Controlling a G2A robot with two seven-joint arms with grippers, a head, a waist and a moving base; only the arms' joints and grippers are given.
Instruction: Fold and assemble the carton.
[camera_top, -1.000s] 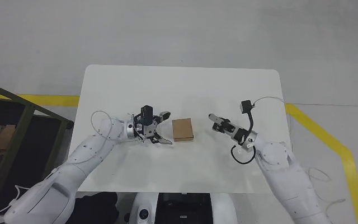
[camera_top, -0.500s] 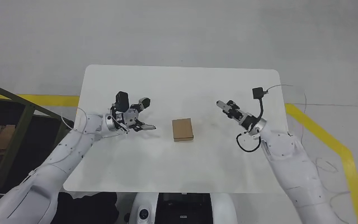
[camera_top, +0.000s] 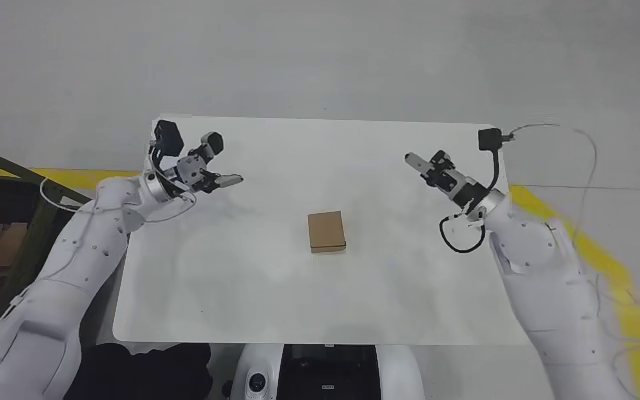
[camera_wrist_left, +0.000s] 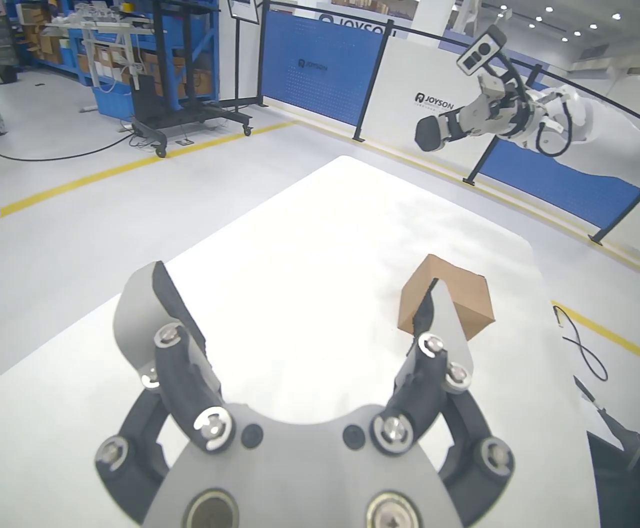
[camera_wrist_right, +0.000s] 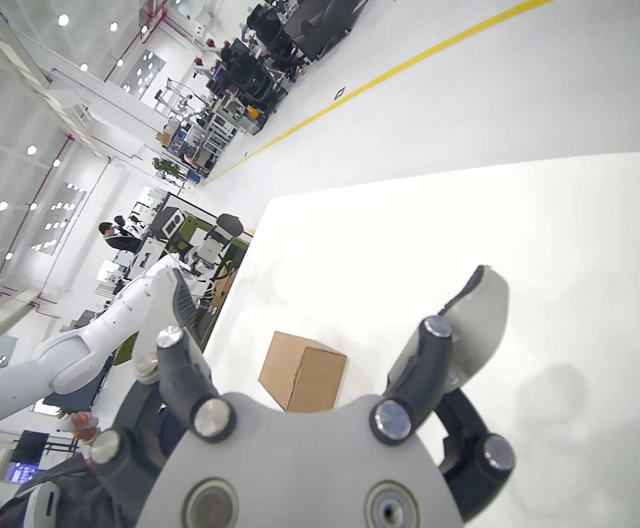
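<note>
The carton (camera_top: 327, 231) is a small closed brown box standing alone near the middle of the white table (camera_top: 400, 290). My left gripper (camera_top: 222, 162) hovers open near the table's far left corner, well away from the box. In the left wrist view the carton (camera_wrist_left: 467, 300) lies beyond the open left gripper (camera_wrist_left: 295, 290), partly behind one fingertip (camera_wrist_left: 434, 300). My right gripper (camera_top: 416, 162) is held above the far right part of the table, also apart from the box. The right wrist view shows the right gripper (camera_wrist_right: 330, 280) open and empty, with the carton (camera_wrist_right: 300, 370) below it.
A dark metal rack (camera_top: 30, 210) stands on the floor off the table's left edge. Yellow floor tape (camera_top: 570, 240) runs past the right side. The tabletop around the carton is bare white surface.
Both arms have drawn back from the carton, the left toward the far left corner, the right toward the far right. The left gripper no longer touches the box. The carton has stayed put.
</note>
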